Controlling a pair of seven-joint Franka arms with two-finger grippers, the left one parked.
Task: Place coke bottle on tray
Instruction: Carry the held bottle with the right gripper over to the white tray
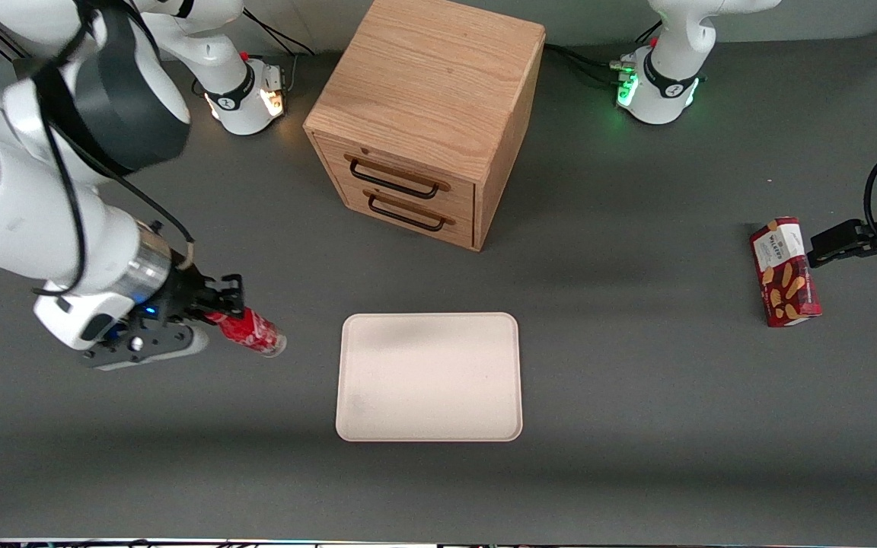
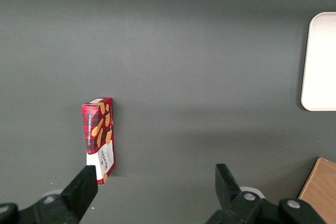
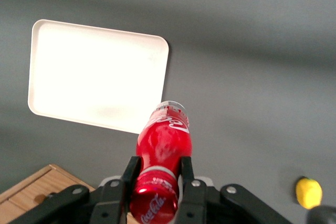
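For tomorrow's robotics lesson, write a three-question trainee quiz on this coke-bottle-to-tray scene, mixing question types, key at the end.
1. True or false: the coke bottle already rests on the tray.
2. What does the tool grip? A) snack box B) coke bottle C) drawer handle
3. Fill in: the red snack box lies toward the ___ arm's end of the table.

Key: 1 false, it is held beside the tray, toward the working arm's end of the table. 2 B. 3 parked.
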